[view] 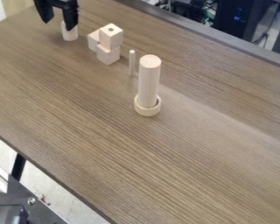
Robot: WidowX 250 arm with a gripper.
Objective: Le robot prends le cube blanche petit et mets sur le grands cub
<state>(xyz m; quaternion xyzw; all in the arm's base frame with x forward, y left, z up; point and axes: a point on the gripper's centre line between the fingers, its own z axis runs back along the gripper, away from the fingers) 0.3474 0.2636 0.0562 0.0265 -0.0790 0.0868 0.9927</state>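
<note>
By the pincer [59, 25], small cylinder [70, 34]; axis vertical

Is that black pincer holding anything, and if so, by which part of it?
Nothing is held: the pincer is open, with nothing between its fingers. The small pale cylinder partly behind one finger stands on the table.

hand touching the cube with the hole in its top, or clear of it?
Apart. Camera view: a strip of bare wooden tabletop shows between the hand and the holed cube.
</note>
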